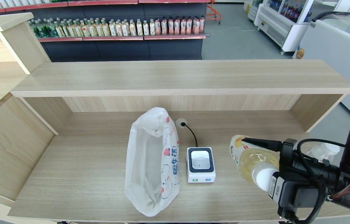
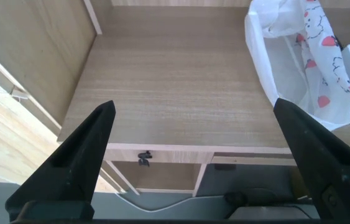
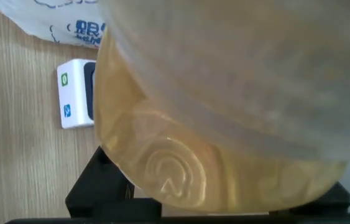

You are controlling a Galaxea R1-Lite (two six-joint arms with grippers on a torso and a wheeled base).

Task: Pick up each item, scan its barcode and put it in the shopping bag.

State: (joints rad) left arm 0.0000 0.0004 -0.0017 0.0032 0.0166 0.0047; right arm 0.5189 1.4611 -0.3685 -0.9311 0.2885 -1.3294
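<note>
So the right end effector (image 1: 249, 154) is clamped on the bottle (image 1: 255, 168) of yellowish drink. It's gripping the body, with the white cap end nearer the wrist. The bottle is up off the worktop (image 1: 85, 168), tipped over at a slant, a bit to the right of the scanner (image 1: 200, 164) and not over its window.

It looks pretty full, so I'd guess it has some weight. The plastic wall is smooth and rounded and probably gives a little under a squeeze. Mid-body seems the sensible place to hold it, since a grip up by the cap would let the heavy end swing. I can't tell where the barcode sits.

The shopping bag (image 1: 151, 161) is thin floppy plastic, standing just left of the scanner with its mouth open upward. I'd bet it slumps if nudged.

The left end effector (image 2: 194, 107) has its fingers spread wide with nothing between them, over the worktop's front edge, left of the bag.
</note>
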